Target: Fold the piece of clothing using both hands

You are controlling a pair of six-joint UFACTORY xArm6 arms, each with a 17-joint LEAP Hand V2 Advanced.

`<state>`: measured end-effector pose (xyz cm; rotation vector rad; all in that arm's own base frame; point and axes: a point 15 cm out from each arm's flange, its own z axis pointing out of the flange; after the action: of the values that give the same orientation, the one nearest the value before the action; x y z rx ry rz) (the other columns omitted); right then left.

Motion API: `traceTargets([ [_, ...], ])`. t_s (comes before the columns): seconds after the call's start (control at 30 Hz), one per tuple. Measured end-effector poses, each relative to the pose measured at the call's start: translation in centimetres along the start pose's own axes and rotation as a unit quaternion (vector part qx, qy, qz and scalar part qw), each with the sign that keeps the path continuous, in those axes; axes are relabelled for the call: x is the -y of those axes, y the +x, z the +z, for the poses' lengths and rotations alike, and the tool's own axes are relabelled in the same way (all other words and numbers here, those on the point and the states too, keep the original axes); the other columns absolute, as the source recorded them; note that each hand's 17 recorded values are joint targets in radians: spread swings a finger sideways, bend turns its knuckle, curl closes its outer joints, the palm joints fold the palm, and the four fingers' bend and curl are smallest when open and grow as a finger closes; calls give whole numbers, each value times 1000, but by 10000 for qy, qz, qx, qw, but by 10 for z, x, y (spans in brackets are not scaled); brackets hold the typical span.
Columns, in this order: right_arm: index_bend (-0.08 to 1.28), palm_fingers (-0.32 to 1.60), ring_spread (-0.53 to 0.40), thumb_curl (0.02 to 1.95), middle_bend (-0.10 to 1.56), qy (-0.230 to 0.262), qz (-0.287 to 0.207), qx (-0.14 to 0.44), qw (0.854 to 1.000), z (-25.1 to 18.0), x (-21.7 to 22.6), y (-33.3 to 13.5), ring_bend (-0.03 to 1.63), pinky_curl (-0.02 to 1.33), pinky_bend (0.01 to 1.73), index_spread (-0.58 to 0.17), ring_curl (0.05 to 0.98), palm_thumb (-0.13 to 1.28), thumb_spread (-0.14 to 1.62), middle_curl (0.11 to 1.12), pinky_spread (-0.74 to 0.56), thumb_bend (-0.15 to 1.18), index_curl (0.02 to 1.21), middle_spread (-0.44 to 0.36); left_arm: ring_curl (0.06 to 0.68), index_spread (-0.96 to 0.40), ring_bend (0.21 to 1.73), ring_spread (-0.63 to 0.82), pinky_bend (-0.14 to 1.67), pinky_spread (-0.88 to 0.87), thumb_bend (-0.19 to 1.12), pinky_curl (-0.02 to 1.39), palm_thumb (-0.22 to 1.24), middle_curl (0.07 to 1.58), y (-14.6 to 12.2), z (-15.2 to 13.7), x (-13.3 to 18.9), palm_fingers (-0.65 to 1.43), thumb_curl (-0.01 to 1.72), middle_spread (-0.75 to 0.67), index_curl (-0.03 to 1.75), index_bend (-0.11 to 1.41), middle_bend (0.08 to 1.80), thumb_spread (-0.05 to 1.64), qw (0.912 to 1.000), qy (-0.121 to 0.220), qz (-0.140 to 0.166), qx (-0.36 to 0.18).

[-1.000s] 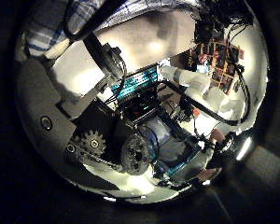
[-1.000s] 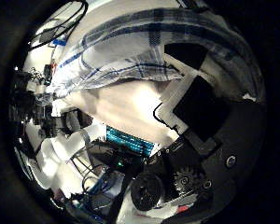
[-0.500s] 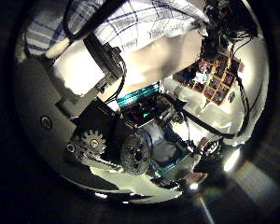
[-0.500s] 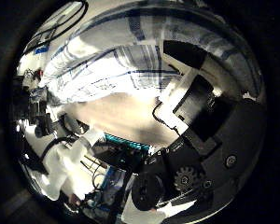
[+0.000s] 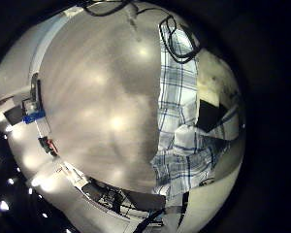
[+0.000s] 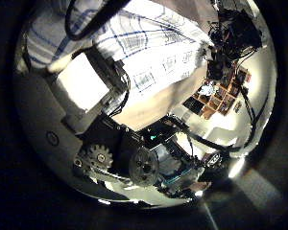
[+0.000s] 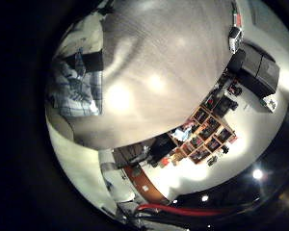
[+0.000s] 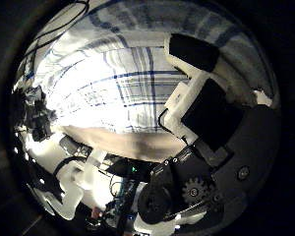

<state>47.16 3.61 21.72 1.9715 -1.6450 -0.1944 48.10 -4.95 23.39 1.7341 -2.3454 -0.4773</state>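
A checked shirt lies on the table. In the right thumb side palm view the shirt (image 8: 118, 74) fills the space close before the palm, and my right hand (image 8: 202, 98) has fingers reaching onto it. In the right little finger side palm view the shirt (image 7: 75, 91) is bunched under a dark finger (image 7: 87, 63). In the left thumb side palm view the shirt (image 6: 154, 43) spreads beyond my left hand (image 6: 91, 86). In the left little finger side palm view the shirt (image 5: 184, 97) runs as a strip past dark fingers (image 5: 215, 116) that curl on its edge.
The bare table (image 5: 97, 107) stretches away from the shirt, with a few small things (image 5: 31, 102) at its far edge. It also shows in the right little finger side palm view (image 7: 164, 58), with room shelves (image 7: 207, 130) beyond it.
Both thumb side views have shifted. The shirt now fills much more of each, and the bare table strip between the hands and the shirt has shrunk.
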Motion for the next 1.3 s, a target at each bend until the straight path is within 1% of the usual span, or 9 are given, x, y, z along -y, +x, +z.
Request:
traceTargets([
  [0.07, 778, 897, -230, 566, 1088, 11, 42, 15, 10000, 3, 4, 1, 1345, 625, 1330, -362, 672, 752, 1246, 795, -289, -32, 962, -211, 475, -596, 1157, -444, 755, -598, -35, 851, 795, 1124, -2, 3, 5, 395, 503, -632, 1374, 199, 772, 1062, 10000, 36, -23, -31],
  [0.17, 499, 667, -252, 522, 950, 204, 135, 92, 9997, 6, 17, 10, 1384, 619, 1374, -393, 661, 665, 1273, 752, -366, -31, 888, -239, 461, -549, 1116, -384, 701, -533, -30, 855, 763, 1072, -2, 3, 22, 259, 488, -561, 1297, 169, 643, 1073, 9995, 304, -52, -112],
  [0.2, 323, 452, -262, 505, 858, 290, 182, 144, 9993, 6, 22, 14, 1398, 628, 1419, -392, 659, 639, 1291, 727, -395, -31, 833, -244, 457, -522, 1107, -357, 683, -501, -29, 857, 753, 1054, -2, 1, 28, 203, 483, -527, 1263, 154, 596, 1076, 9989, 429, -82, -161],
  [0.3, 152, 301, -269, 466, 752, 527, 326, 294, 9976, 3, 31, 27, 1350, 596, 1411, -403, 623, 593, 1323, 686, -444, -24, 720, -237, 444, -428, 1075, -253, 633, -389, -31, 854, 714, 979, -6, -3, 40, 53, 463, -385, 1165, 149, 421, 1098, 9964, 733, -227, -352],
  [0.37, 151, 214, -263, 442, 683, 718, 400, 394, 9958, -6, 33, 33, 1286, 572, 1376, -407, 592, 564, 1335, 653, -435, -23, 656, -222, 432, -352, 1044, -171, 578, -289, -31, 840, 687, 923, -9, -6, 44, -17, 450, -270, 1093, 146, 341, 1106, 9946, 884, -301, -449],
  [0.5, 231, 46, -225, 400, 609, 1341, 568, 611, 9875, -41, 29, 49, 1128, 514, 1166, -414, 529, 522, 1362, 601, -257, -20, 613, -184, 379, -193, 935, 32, 465, -42, -34, 773, 627, 789, -16, -26, 40, -94, 419, -25, 943, 139, 196, 1126, 9903, 1208, -414, -538],
  [0.77, 263, 65, -141, 338, 502, 1951, 910, 756, 9736, -70, -18, 100, 930, 402, 971, -416, 422, 466, 1388, 512, 39, -14, 535, -152, 319, -29, 815, 227, 374, 263, -21, 645, 579, 598, -17, -57, -2, -34, 385, 207, 717, 151, 163, 1146, 9857, 1565, -351, -510],
  [0.97, 257, -17, -107, 320, 451, 1837, 200, 660, 9806, -59, -47, 102, 783, 339, 809, -422, 370, 482, 1376, 467, 194, -8, 498, -177, 293, 4, 782, 262, 353, 324, -27, 580, 555, 519, -2, -40, -57, 38, 366, 233, 599, 156, 191, 1144, 9888, 1361, -216, -568],
  [1.3, 181, 23, -16, 331, 344, 1131, -597, 692, 9894, 17, -65, 77, 567, 264, 623, -422, 279, 490, 1243, 397, 293, -20, 410, -170, 272, 4, 739, 259, 328, 321, -22, 518, 473, 451, 20, 34, -123, 93, 335, 216, 487, 171, 189, 1132, 9954, 566, -196, -745],
])
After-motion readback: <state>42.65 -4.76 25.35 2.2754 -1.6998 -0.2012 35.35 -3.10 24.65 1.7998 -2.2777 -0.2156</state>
